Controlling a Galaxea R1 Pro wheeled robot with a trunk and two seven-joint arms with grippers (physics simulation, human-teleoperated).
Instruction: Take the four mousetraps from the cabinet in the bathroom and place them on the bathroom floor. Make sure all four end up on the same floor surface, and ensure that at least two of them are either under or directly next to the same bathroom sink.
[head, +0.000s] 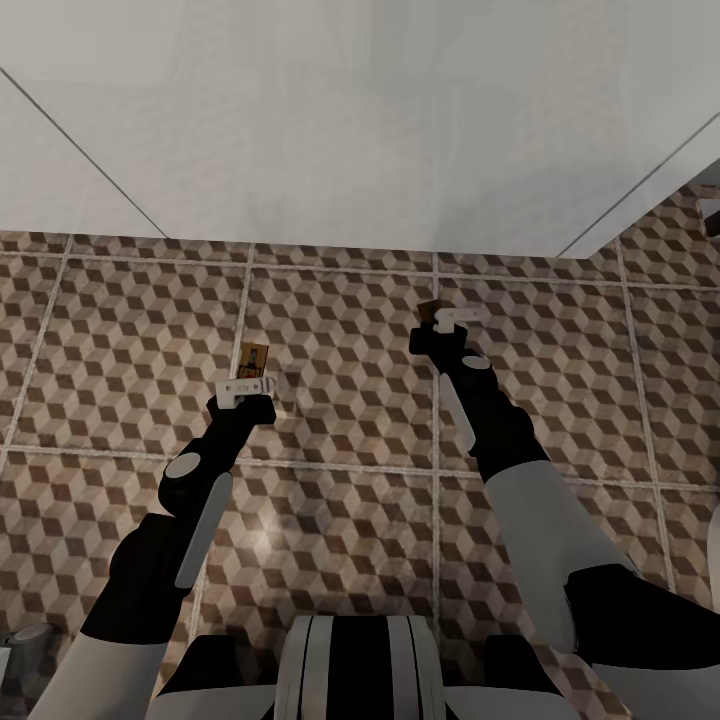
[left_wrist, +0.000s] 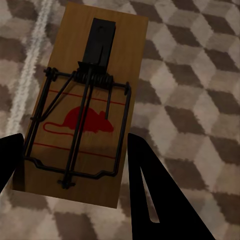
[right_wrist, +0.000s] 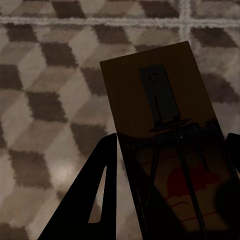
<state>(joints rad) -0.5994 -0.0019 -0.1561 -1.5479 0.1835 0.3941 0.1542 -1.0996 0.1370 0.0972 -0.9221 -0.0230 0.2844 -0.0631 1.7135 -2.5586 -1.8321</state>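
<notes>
Two mousetraps are held over the bathroom floor (head: 340, 330) with its brown-and-beige cube tiles. My left gripper (head: 245, 390) is shut on one mousetrap (head: 254, 357), a tan board with dark wire and a red mouse mark. In the left wrist view this mousetrap (left_wrist: 85, 105) sits flat between the black fingers (left_wrist: 150, 190) of the left gripper (left_wrist: 75, 137). Further right, my right gripper (head: 455, 318) is shut on a second mousetrap (head: 430, 310). The right wrist view has that mousetrap (right_wrist: 160, 110) in shadow, clamped in the right gripper (right_wrist: 172, 136).
A white wall surface (head: 350, 120) rises behind the tiles and angles away from me at the far right. A small grey object (head: 25, 640) lies at the bottom left beside my left arm. Open tiled floor stretches between and around both arms.
</notes>
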